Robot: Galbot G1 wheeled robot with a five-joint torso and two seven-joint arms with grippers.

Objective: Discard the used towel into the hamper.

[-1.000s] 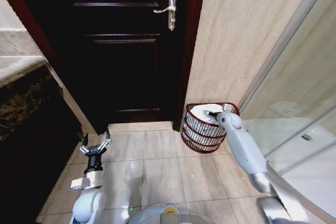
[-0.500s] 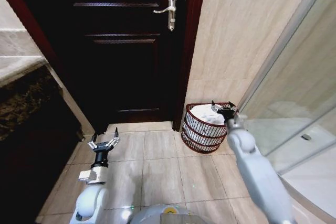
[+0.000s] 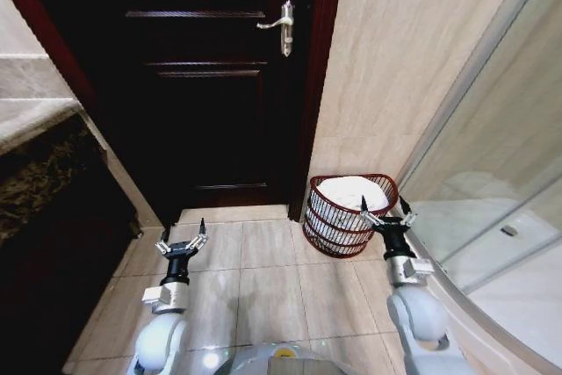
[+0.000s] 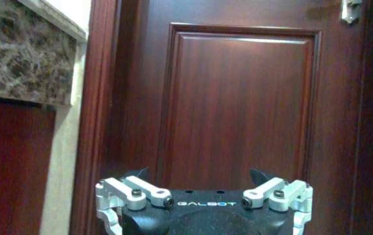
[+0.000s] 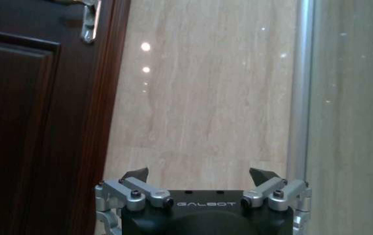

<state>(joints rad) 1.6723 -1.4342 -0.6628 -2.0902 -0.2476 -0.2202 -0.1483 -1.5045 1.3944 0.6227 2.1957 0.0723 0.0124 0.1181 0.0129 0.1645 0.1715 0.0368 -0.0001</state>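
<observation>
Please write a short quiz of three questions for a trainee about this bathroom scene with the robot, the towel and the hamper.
1. True or false: the white towel lies inside the hamper.
2. The right gripper is: A) shut on the towel, B) open and empty, C) inside the hamper.
3. Fill in: the left gripper is open above the ____ floor.

Key: 1 true; 2 B; 3 tiled.
</observation>
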